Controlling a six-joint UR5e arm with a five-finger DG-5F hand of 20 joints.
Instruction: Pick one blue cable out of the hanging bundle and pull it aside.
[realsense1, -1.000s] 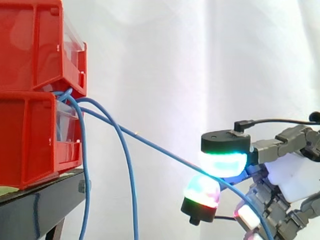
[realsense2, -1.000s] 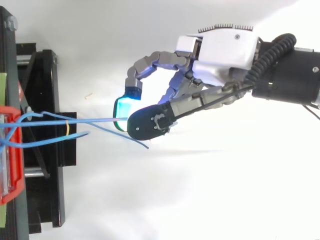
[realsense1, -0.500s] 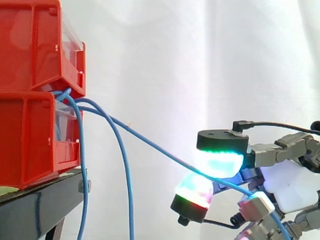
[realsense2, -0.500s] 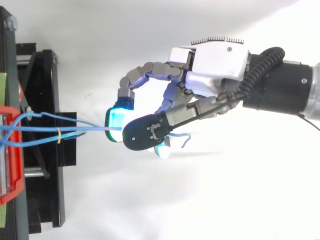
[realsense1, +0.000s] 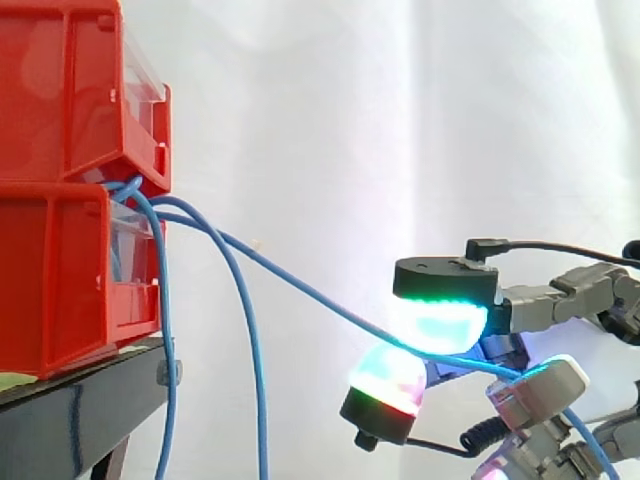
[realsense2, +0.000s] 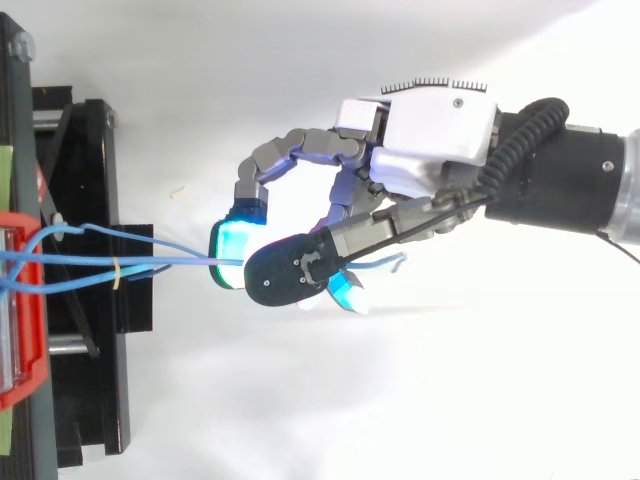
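hand (realsense2: 430, 125): shell of smooth plastic, white to silvery, with a slight sheen; finger links grey and metal-looking.
fingertips (realsense1: 440, 325): translucent glossy pads with matt black caps.
blue cable (realsense1: 300, 288), between the pads: smooth plastic sheath, faintly shiny.
red bins (realsense1: 50, 250), well away from the hand: hard glossy plastic with clear plastic fronts.
stand (realsense1: 70, 415), beneath the bins: matt black, metal by the look.
curtain (realsense1: 350, 120), behind the hand: white cloth, matt, in soft folds.

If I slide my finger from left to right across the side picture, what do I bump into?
Red bins → hanging cables → hand, pinching one blue cable.
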